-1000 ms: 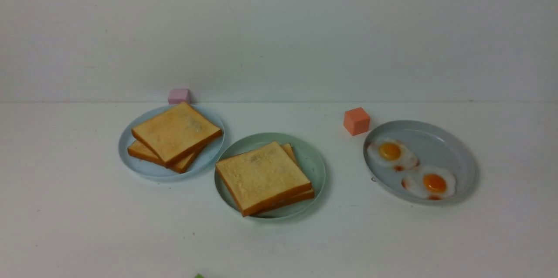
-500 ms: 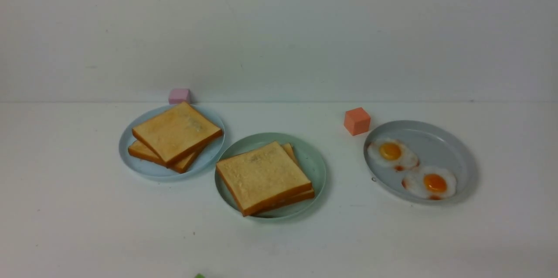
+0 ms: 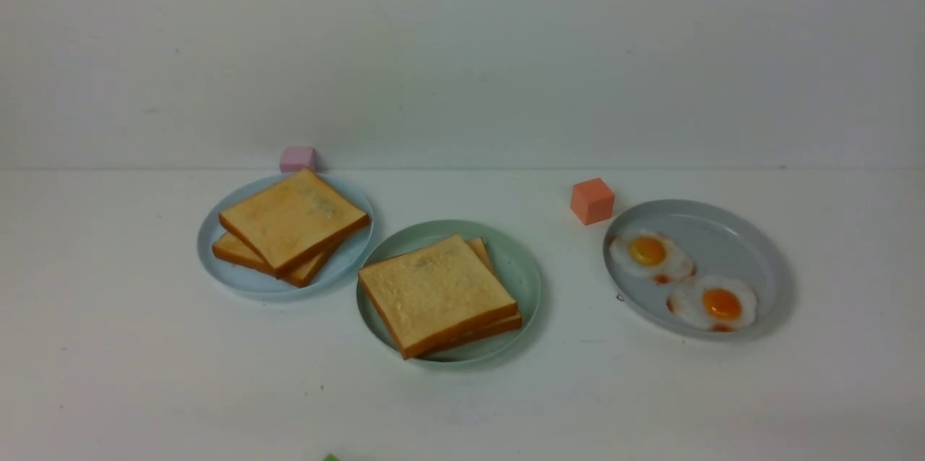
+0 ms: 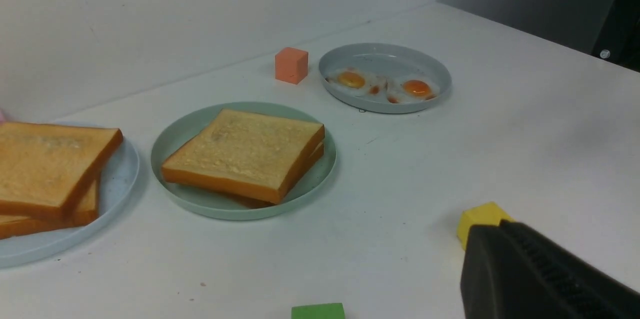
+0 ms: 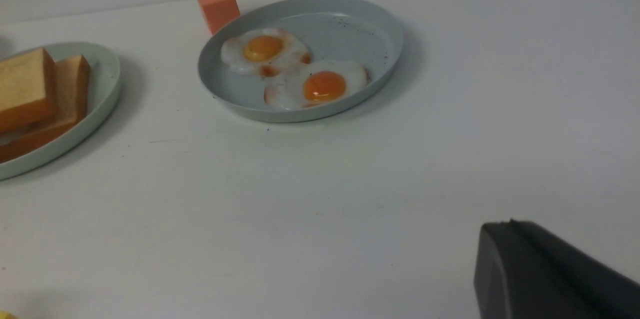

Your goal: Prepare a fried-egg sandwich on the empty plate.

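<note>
The mint-green plate (image 3: pixel 517 259) stands mid-table with two toast slices (image 3: pixel 433 293) stacked on it, the top one skewed; no egg shows clearly between them. In the left wrist view the same stack (image 4: pixel 245 151) lies well ahead of my left gripper (image 4: pixel 492 226), whose dark jaws are pressed together with nothing in them. My right gripper (image 5: pixel 506 224) is likewise shut and empty, low over bare table, some way short of the grey-blue plate (image 5: pixel 350 19) with two fried eggs (image 5: pixel 320 85). Neither gripper appears in the front view.
A light blue plate (image 3: pixel 238 277) at the left holds two more toast slices (image 3: pixel 293 222). A pink cube (image 3: pixel 297 158) sits behind it and an orange cube (image 3: pixel 591 201) beside the egg plate. A yellow cube (image 4: pixel 477 215) lies just past my left gripper, a green cube (image 4: pixel 318 311) nearby.
</note>
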`<state>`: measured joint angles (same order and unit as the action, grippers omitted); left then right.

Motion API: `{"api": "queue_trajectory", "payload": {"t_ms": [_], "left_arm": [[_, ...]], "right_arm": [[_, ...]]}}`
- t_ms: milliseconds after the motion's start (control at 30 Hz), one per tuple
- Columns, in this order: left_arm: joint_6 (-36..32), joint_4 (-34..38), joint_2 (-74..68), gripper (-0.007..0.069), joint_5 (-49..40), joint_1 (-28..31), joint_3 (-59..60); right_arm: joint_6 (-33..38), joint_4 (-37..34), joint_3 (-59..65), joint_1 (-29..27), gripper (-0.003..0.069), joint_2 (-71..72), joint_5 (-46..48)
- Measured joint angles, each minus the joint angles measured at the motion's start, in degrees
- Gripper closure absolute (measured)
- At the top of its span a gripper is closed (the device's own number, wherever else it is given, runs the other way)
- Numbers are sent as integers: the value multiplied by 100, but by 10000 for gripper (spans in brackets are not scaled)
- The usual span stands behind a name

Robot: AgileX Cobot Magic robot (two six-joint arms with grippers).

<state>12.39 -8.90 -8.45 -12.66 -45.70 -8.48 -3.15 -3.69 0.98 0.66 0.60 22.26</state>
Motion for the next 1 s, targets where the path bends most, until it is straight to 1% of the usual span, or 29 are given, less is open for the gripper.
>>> {"api": "queue_trajectory", "payload": {"t_ms": [500,567,633,667,700,733,767,833,867,900,933,1000], "left_arm": [[0,-19,0,621,14,26,4],[48,85,59,638,164,398,11],[90,345,214,638,297,1123,11],[89,368,235,638,297,1123,11],[90,532,495,638,287,1911,11],[90,550,529,638,287,1911,11],[96,707,802,638,174,2625,11],[109,890,898,638,-94,3281,17],[109,890,898,638,-154,3415,17],[109,1047,913,638,-368,3873,121],[113,1099,913,638,-480,4087,219],[113,1216,913,638,-560,4331,602]], "right_arm": [[0,0,0,0,660,0,0],[-3,5,0,0,658,0,0],[-15,5,0,0,656,0,0],[-15,5,0,0,655,0,0],[-15,5,0,0,655,0,5],[-15,5,0,0,655,0,5],[-15,5,0,0,653,0,5],[-15,5,0,0,652,0,5],[-15,5,0,0,652,0,5],[-15,5,0,0,652,1,5],[-15,5,0,0,652,1,5],[-15,6,0,0,650,1,5]]}}
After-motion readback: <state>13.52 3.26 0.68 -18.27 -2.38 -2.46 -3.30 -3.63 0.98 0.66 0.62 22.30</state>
